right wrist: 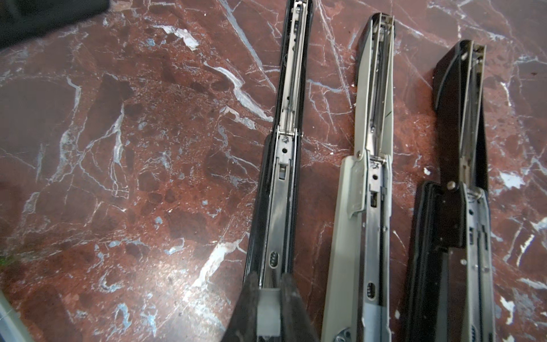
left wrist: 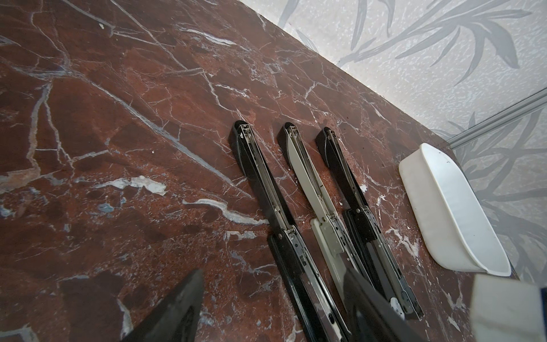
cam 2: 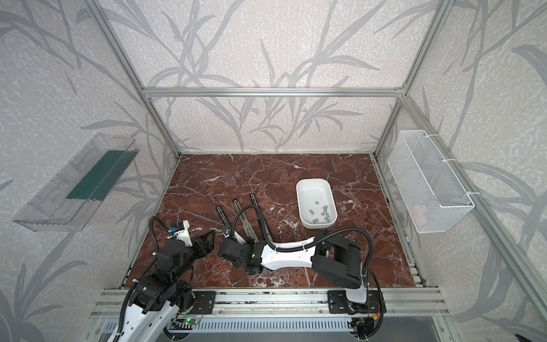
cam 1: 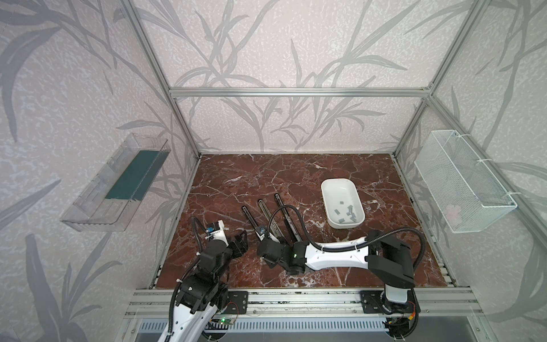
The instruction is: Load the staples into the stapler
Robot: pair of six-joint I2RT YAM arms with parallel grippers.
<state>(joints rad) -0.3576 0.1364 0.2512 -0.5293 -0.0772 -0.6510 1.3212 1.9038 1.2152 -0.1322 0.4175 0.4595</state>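
Two arms, three staplers, one tray. Nearest the table's [cam 1: 266, 174] near edge, toward its near-left corner, the left gripper [cam 1: 241, 240] hangs over bare marble with its jaws spread wide and nothing between them.

Just beside it, the right gripper [right wrist: 268, 284] has reached across the middle. Its fingers are pinched tight on a flat grey staple strip [right wrist: 268, 311], right above the near end of the left black stapler [right wrist: 285, 177].

All three staplers lie opened out flat in a row, close but not touching. The white stapler [right wrist: 373, 189] is in the middle and the right black stapler [right wrist: 461, 207] is on the side toward the tray. They slant from the near half toward the far left.

Further back, toward the right edge, sits the white tray [cam 1: 324, 189]. The staples [cam 1: 344, 211] lie loose at its near end. I count about seven, but some overlap, so that is not firm.

Open marble runs from the staplers' far tips to the far edge, and along the whole left edge too.

Only the right wrist view shows the pinched strip; in both top views the arm covers it. The left wrist view catches the tray's outer wall but not its contents, while both top views look straight in.

On the side walls hang one clear bin [cam 1: 97, 207] and one wire basket [cam 1: 461, 183].
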